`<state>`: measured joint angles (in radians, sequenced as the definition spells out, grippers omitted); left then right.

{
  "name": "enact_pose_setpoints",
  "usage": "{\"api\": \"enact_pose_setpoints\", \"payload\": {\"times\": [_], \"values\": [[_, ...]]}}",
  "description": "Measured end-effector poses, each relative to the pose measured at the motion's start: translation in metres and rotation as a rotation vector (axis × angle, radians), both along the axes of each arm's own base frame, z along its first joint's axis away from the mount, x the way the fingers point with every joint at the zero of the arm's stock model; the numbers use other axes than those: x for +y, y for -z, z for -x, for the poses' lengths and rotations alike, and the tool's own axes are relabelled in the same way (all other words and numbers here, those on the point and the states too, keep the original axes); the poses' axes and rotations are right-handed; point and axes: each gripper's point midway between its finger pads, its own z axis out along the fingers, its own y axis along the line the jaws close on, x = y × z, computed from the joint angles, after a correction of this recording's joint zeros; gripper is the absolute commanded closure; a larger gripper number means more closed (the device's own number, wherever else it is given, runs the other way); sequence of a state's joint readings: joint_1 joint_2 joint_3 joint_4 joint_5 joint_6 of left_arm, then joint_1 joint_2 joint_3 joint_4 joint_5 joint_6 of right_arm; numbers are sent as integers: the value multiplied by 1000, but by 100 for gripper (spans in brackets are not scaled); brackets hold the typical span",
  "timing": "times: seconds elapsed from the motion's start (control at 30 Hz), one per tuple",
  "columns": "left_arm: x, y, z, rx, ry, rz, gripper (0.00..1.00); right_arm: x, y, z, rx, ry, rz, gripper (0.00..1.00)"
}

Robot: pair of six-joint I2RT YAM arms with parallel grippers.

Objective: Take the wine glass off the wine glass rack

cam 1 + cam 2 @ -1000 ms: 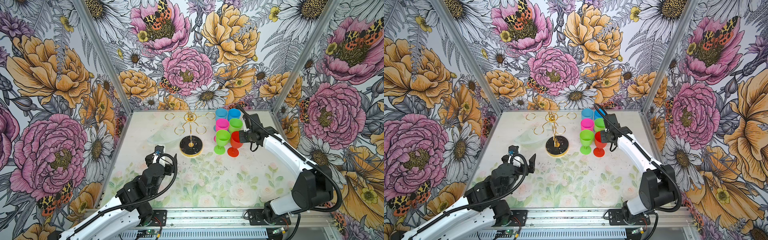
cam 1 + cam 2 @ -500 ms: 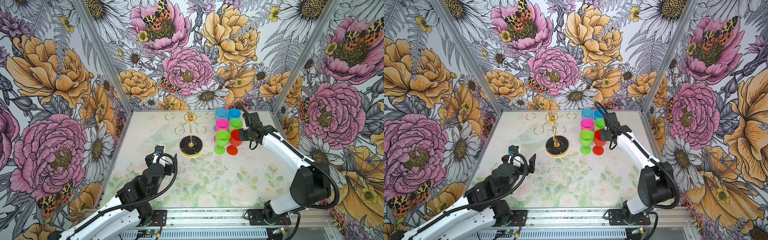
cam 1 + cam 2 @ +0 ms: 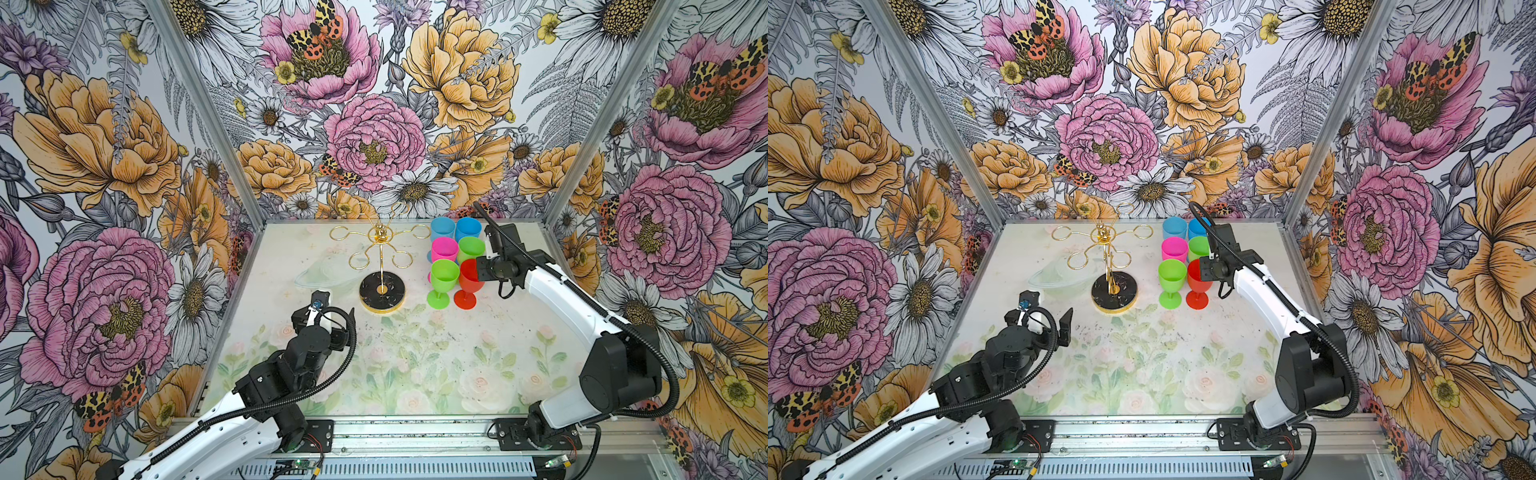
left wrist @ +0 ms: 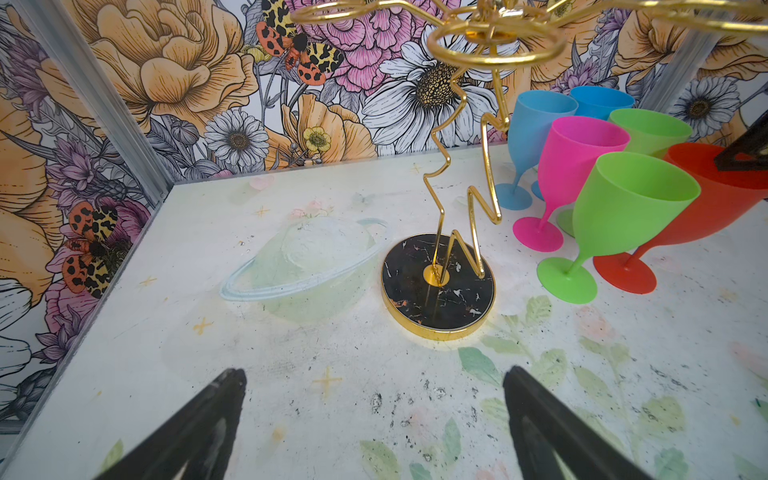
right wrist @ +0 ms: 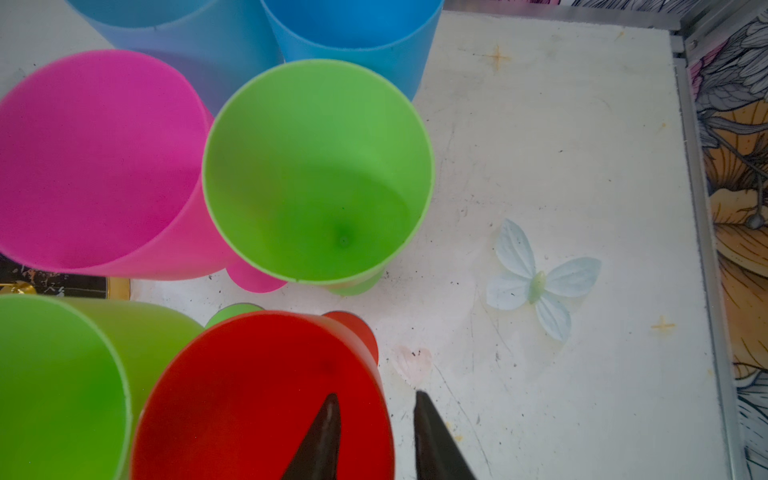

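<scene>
The wine glass rack, a gold wire stand on a black disc base, stands mid-table with nothing hanging from its loops. To its right a red wine glass stands upright on the table. My right gripper straddles its rim, one finger inside the bowl and one outside. The jaws are parted, and a gap shows beside the outer finger. My left gripper hovers wide open and empty over the table, in front of the rack.
Several more glasses crowd round the red one: a green beside it, a pink and a green behind, then two blue at the back. The enclosure's right wall is close by.
The right gripper's jaws have parted from the red glass's rim, and the glass stands on its own foot. Neither arm has visibly shifted.
</scene>
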<state>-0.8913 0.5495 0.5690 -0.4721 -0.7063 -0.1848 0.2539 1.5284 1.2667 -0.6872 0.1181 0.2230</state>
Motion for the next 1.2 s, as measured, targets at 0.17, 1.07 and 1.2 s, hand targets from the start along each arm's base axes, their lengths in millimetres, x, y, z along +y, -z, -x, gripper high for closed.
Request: {"api": "enact_pose_setpoints", "payload": {"times": [0.17, 1.07, 1.2], "values": [[1, 3, -2, 8, -10, -10, 1, -1, -13, 2, -32, 0, -8, 59], [99, 25, -85, -1, -311, 113, 1, -99, -56, -9, -384, 262, 16, 8], [109, 45, -99, 9, -316, 115, 1, -119, -30, -7, -411, 310, 23, 6]]}}
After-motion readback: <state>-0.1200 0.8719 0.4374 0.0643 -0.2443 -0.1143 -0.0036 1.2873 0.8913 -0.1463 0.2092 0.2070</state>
